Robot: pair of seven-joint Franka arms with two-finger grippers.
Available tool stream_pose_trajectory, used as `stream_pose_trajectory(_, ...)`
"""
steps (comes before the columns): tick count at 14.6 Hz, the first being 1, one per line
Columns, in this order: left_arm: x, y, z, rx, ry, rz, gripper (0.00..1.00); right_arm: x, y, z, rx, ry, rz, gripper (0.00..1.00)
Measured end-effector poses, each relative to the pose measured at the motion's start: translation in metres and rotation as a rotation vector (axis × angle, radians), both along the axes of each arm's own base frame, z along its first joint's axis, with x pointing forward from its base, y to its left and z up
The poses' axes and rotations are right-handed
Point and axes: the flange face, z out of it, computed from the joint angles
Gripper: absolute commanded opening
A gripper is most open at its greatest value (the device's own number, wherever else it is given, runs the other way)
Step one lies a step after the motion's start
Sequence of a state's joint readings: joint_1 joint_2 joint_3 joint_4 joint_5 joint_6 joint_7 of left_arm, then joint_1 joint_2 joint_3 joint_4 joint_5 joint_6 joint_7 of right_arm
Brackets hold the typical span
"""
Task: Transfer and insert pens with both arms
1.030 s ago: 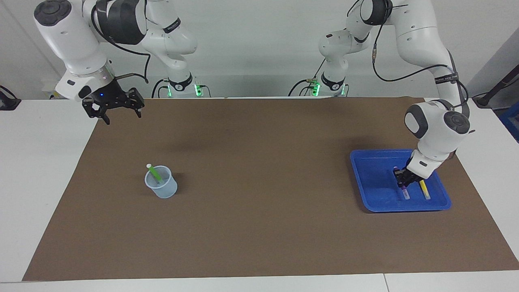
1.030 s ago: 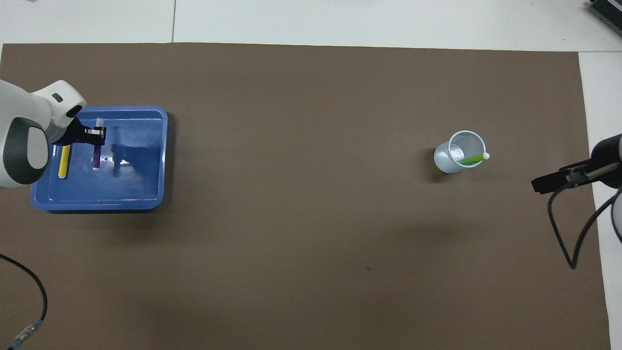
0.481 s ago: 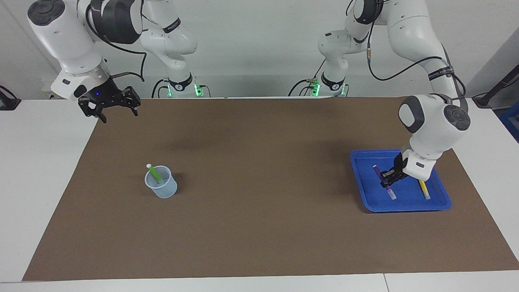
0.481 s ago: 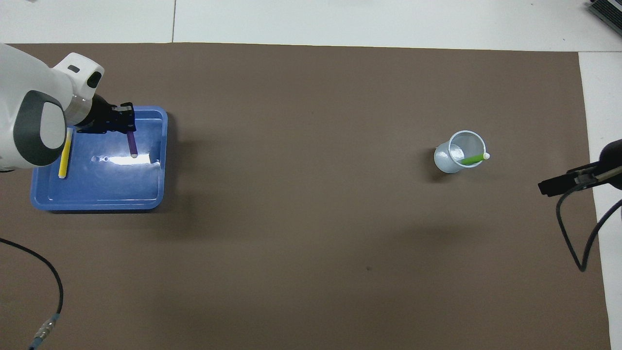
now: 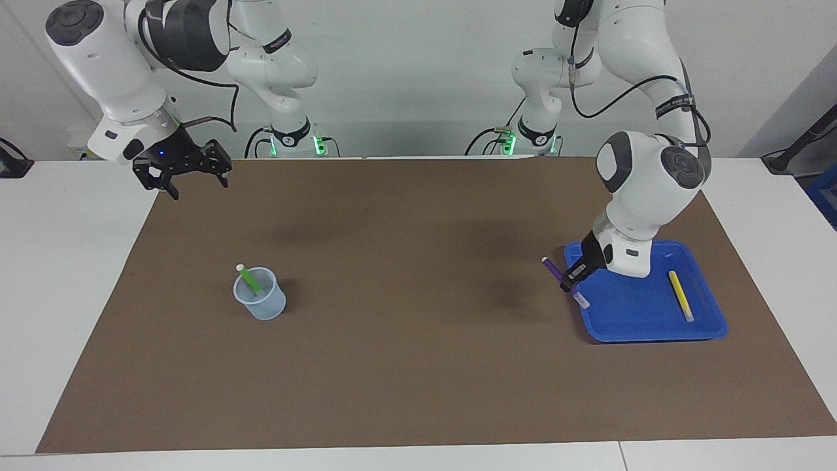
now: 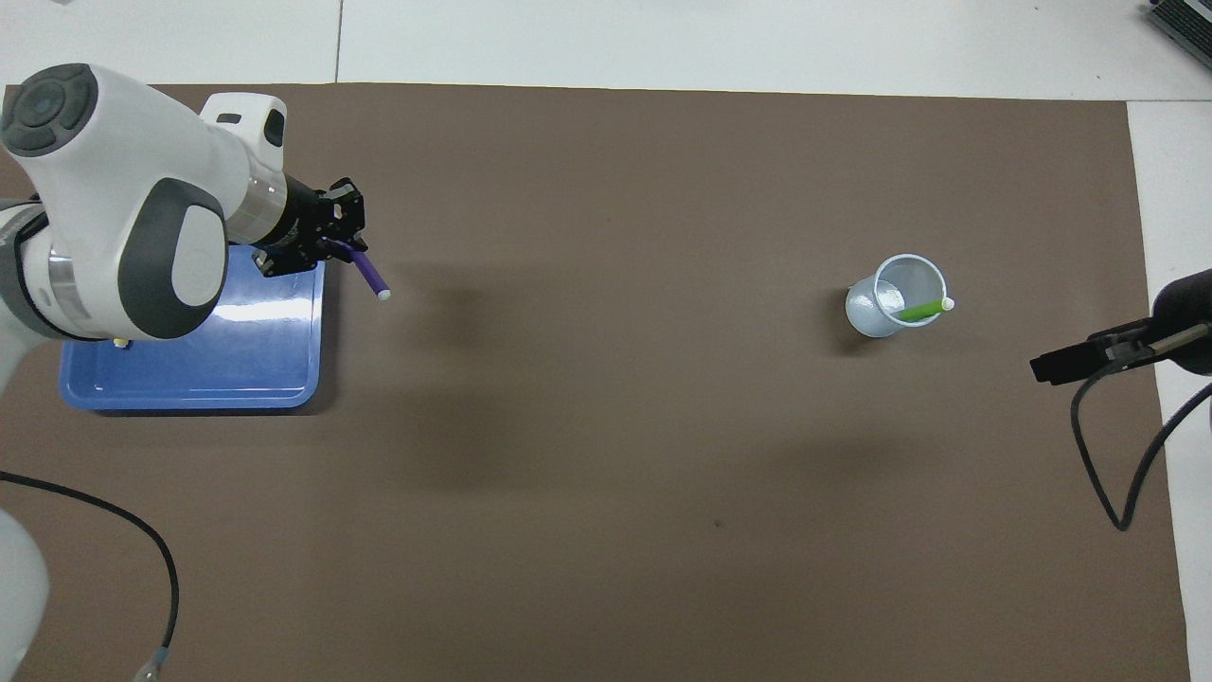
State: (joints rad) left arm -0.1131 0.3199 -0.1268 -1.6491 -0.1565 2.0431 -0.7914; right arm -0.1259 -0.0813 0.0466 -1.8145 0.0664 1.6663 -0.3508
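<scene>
While your left gripper (image 5: 567, 282) clamps the purple pen (image 5: 563, 282) aloft at the blue tray's (image 5: 644, 324) edge, mid-right | right gripper (image 5: 181, 171) waits spread, upper left, for handover | green pen (image 5: 248, 280) already leans in cup (image 5: 260, 302) | yellow pen (image 5: 680, 296) remains in tray.

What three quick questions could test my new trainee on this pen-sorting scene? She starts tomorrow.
1. True or false: the left gripper holds the purple pen.
2. Which pen stands in the cup? A yellow, B green, C purple.
3. Fill in: the yellow pen lies in the blue ____.

Key:
1. True; it is up over the tray edge.
2. B; the green pen leans in it. The right gripper waits open above the mat's corner.
3. Tray.
</scene>
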Motion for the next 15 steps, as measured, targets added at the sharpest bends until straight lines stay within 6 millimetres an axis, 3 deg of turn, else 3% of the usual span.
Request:
stream_pose_trajectory(5,-0.032,-0.097,0.006,-0.02,0.072,0.253,0.0,0.0,0.017,-0.008,0.156,0.01,-0.137,1.0)
stream_pose_trajectory(8,-0.049,-0.139,0.013,-0.04,0.083,0.372,0.0,0.008,0.032,-0.016,0.316,-0.03,-0.252,1.0)
stream_pose_trajectory(15,-0.094,-0.218,0.03,-0.148,0.191,0.549,0.0,0.018,0.11,-0.038,0.531,-0.094,-0.306,1.0)
